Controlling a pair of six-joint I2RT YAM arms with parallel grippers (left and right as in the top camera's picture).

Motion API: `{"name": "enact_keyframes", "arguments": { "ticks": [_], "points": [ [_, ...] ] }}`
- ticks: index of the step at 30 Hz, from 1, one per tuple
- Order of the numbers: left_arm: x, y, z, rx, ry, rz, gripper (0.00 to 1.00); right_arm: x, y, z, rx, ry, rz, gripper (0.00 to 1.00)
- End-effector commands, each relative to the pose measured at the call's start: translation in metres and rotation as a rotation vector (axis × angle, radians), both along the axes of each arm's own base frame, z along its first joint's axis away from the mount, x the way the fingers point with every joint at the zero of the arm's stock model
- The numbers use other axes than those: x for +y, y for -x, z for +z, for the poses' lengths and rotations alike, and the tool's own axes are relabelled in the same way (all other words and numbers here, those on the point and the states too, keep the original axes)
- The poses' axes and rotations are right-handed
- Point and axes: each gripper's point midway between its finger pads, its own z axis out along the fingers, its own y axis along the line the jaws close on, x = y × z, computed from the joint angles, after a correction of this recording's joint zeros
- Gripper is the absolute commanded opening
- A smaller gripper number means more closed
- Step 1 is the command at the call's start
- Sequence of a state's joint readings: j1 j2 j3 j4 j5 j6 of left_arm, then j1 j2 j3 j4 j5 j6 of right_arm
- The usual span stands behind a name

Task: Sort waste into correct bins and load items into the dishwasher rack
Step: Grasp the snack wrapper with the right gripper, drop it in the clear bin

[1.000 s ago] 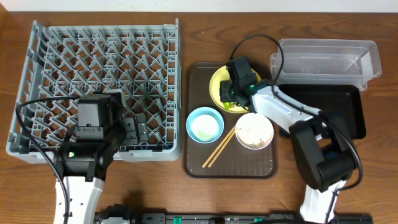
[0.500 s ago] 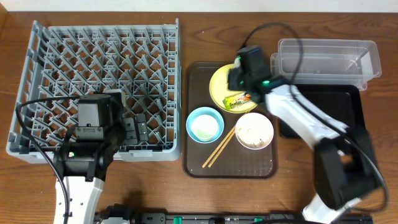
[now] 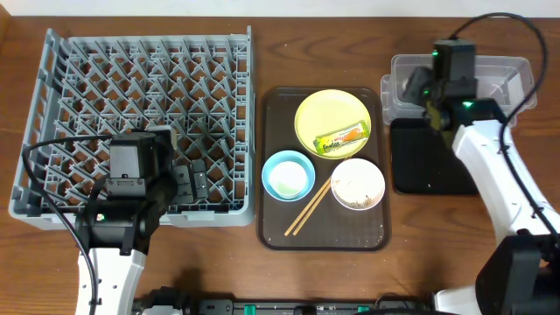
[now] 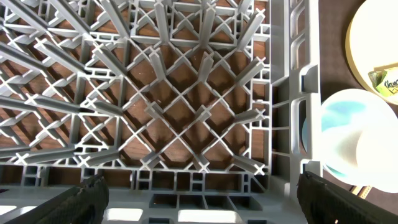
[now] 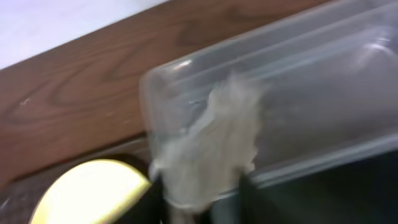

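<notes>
The right wrist view is all blurred. A whitish tissue (image 5: 211, 149) shows just ahead of the right gripper (image 3: 418, 89), before the clear tub (image 5: 323, 93); held or not, I cannot tell. Beneath the right arm (image 3: 490, 166), the black tray (image 3: 429, 162) is partly hidden.

To your left sits the rack (image 3: 140, 114), in the centre the serving tray (image 3: 324, 236). On it the plate (image 3: 328, 118) lies at the back with the wrapper (image 3: 339, 139) on it, and the chopsticks (image 3: 308, 208) lie in front between the left bowl (image 3: 289, 175) and the right bowl (image 3: 358, 184). To your right, the tub (image 3: 499, 83) stands behind the shallow tray (image 3: 420, 166).

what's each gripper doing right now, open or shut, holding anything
left gripper: open, empty, over the dishwasher rack
right gripper: cannot tell, blurred; crumpled white tissue at its tips, by the clear tub
</notes>
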State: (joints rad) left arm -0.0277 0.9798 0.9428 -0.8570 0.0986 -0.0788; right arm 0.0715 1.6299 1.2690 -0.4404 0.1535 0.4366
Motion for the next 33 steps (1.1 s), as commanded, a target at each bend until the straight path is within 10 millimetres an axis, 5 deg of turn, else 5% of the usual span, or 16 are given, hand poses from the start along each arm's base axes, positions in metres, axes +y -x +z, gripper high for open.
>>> {"name": "enact_keyframes", "arguments": {
  "ticks": [1,7,11,16,25,33],
  "points": [
    [0.001,-0.003,0.008,-0.020,0.008,0.011,0.98,-0.008,-0.001,-0.003,0.017,-0.019,0.015,0.74],
    [0.001,-0.003,0.008,-0.019,0.007,0.011,0.98,0.033,0.010,0.000,0.042,-0.105,0.212,0.76],
    [0.001,-0.003,0.008,-0.020,0.007,0.011,0.98,0.080,0.027,-0.004,0.091,-0.185,0.348,0.73],
    [0.001,-0.003,0.008,-0.019,0.008,0.011,0.98,0.118,0.045,-0.017,0.145,-0.125,0.385,0.75],
    [0.001,-0.002,0.008,-0.018,0.008,0.011,0.98,0.161,0.063,-0.068,0.255,-0.131,0.232,0.78],
    [0.001,-0.002,0.007,-0.014,0.008,0.011,0.98,0.168,0.063,-0.128,0.358,-0.163,0.087,0.77]
  ]
}}
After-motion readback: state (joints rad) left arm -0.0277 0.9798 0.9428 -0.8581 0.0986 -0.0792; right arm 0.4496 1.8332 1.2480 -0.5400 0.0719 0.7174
